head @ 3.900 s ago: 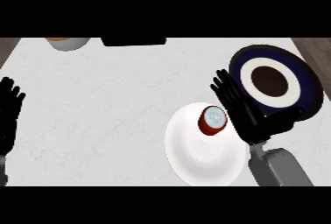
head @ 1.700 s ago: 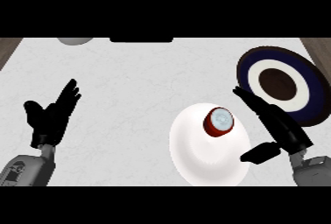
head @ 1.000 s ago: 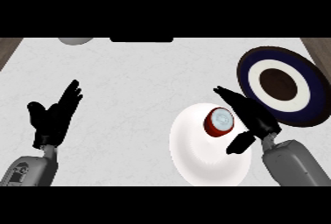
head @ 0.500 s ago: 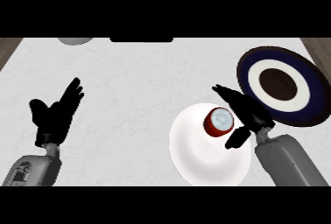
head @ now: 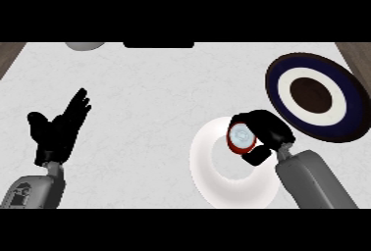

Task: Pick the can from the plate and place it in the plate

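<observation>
Grasping step: the right hand (head: 267, 131) was curled around the red can (head: 240, 138) on the white plate (head: 232, 177), so next came, presumably, a lift toward the ringed plate (head: 315, 98) at 2 o'clock; the left hand (head: 58, 130) rested open at 9 o'clock.

From my station I see two grey forearms, each ending in a matte black hand. The left hand (head: 58, 128) is black all over, its slim fingers (head: 76, 105) and a shorter thumb the same colour as the palm. Its grey forearm (head: 33, 192) is rounded, with a faint darker marking on the casing. The right hand (head: 264, 132) is equally black, joined by a narrow wrist to a smooth, plain grey forearm (head: 311, 179).
</observation>
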Tool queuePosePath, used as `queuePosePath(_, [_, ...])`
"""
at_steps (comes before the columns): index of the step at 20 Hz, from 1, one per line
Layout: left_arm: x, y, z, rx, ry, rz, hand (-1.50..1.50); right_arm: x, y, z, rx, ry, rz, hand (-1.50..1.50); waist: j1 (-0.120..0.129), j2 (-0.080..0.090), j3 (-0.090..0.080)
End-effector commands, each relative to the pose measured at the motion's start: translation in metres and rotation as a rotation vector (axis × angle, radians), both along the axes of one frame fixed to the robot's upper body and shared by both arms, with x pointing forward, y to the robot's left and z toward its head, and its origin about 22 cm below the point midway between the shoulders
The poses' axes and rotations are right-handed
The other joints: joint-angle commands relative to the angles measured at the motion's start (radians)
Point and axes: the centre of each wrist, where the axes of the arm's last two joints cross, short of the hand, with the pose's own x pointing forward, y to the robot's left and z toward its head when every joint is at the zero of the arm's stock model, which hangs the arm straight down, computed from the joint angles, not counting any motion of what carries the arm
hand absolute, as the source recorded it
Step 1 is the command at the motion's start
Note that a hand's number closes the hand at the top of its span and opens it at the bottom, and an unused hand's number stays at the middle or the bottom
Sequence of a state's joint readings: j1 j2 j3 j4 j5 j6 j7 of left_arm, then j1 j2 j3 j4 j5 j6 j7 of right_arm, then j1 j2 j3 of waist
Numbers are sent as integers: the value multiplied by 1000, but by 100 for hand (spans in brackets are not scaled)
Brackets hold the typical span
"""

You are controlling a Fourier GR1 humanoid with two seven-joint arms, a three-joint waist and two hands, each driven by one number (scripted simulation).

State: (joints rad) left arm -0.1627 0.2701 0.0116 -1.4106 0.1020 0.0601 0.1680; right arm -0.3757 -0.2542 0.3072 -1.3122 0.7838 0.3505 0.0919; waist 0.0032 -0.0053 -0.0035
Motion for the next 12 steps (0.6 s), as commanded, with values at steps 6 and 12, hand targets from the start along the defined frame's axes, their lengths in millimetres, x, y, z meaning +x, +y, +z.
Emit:
queuePosePath(6, [-5,1,0,9,-5,14,0,-28,15,2,68,-57,-4,150,-5,4,3])
queuePosePath(12, [2,1,-5,0,-6,-4,0,9,54,33,146,-216,-189,150,2,5,3])
